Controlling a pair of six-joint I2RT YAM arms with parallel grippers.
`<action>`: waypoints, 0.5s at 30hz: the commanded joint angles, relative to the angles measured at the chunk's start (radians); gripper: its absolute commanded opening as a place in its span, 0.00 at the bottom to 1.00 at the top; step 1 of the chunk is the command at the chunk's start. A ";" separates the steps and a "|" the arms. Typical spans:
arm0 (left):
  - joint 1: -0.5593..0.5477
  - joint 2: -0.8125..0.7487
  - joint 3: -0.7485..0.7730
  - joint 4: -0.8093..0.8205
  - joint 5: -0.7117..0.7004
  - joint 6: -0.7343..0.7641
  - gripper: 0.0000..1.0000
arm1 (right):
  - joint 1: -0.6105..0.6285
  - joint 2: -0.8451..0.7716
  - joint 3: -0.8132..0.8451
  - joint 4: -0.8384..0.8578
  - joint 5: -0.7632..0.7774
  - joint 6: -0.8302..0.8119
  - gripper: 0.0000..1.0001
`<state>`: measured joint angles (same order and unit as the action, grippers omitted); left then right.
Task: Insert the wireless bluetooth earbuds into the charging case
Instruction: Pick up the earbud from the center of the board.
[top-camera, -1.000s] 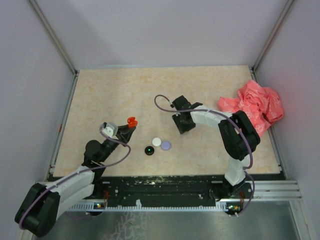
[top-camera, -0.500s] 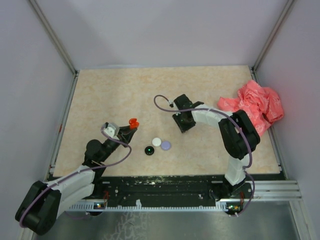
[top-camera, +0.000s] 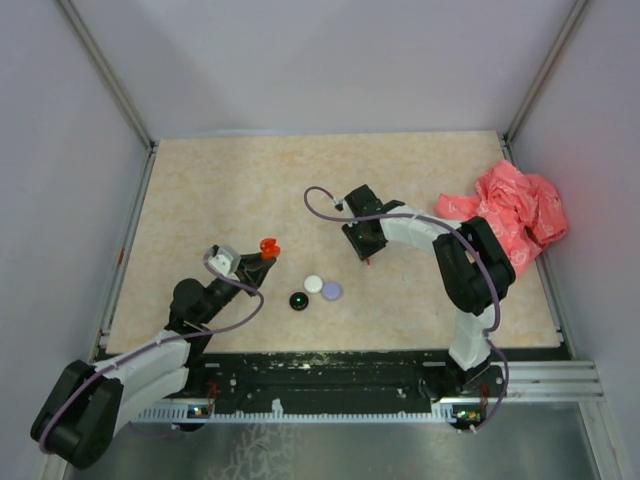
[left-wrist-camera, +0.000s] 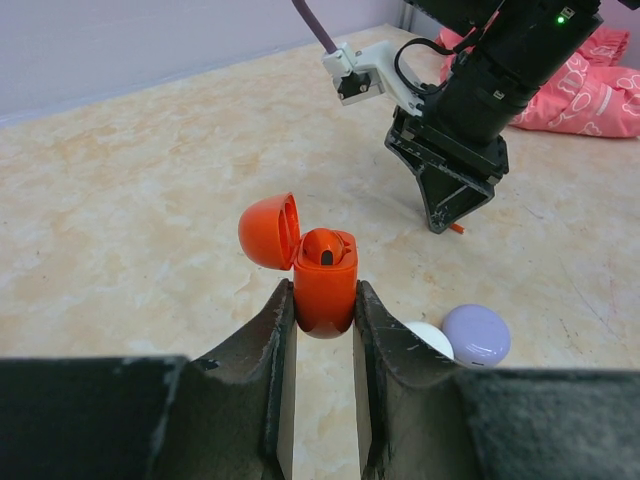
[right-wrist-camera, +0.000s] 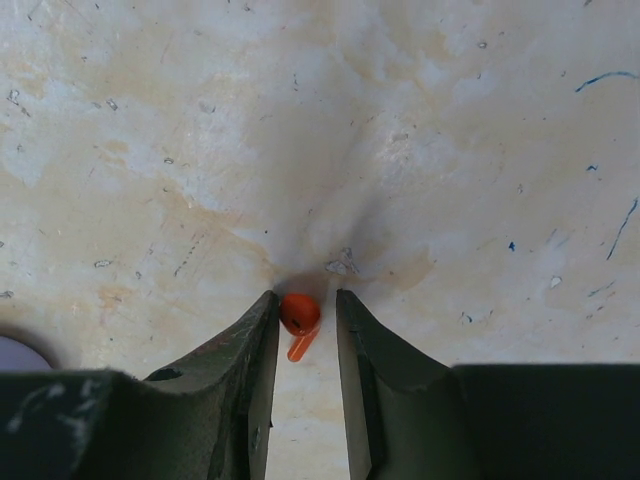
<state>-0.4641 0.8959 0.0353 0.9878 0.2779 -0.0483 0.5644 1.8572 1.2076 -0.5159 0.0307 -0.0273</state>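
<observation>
Nearest the arm bases, the left gripper (left-wrist-camera: 325, 305) is clamping the orange charging case (left-wrist-camera: 325, 285) between its two fingers, holding it upright well above the table (top-camera: 220, 180). The case's lid (left-wrist-camera: 268, 230) is hanging open, tipped back to the left, and a small dark slot is showing in the top of the body. Just beyond and to the right of the case, three round discs are lying close together on the marbled surface. The black one with a green centre (top-camera: 298, 300) is sitting nearest. The white one (top-camera: 314, 284) and the lilac one (top-camera: 332, 291) are sitting side by side, touching or nearly so. Farther out, the right gripper (right-wrist-camera: 305, 296) is pointing straight down at the table, its fingertips resting on or just above the surface. Its jaws are standing narrowly apart around a red earbud (right-wrist-camera: 299, 312). The earbud is lying on the table with its short stem pointing toward the camera. The left finger is touching it or almost so, and a sliver of table is showing before the right finger, so the grip is not closed on it. At the far right edge a crumpled pink-red plastic bag (top-camera: 510, 205) is lying well apart from everything else.
</observation>
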 joint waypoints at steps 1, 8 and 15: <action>0.005 0.001 0.020 0.045 0.023 -0.007 0.00 | -0.014 0.032 0.013 -0.001 0.043 -0.017 0.28; 0.005 0.014 0.021 0.056 0.039 -0.012 0.00 | -0.018 0.006 0.012 -0.036 0.068 0.008 0.21; 0.005 0.034 0.023 0.084 0.062 -0.020 0.00 | -0.017 -0.041 0.008 -0.055 0.069 0.034 0.24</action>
<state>-0.4641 0.9222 0.0353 1.0122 0.3080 -0.0555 0.5617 1.8553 1.2114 -0.5289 0.0700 -0.0101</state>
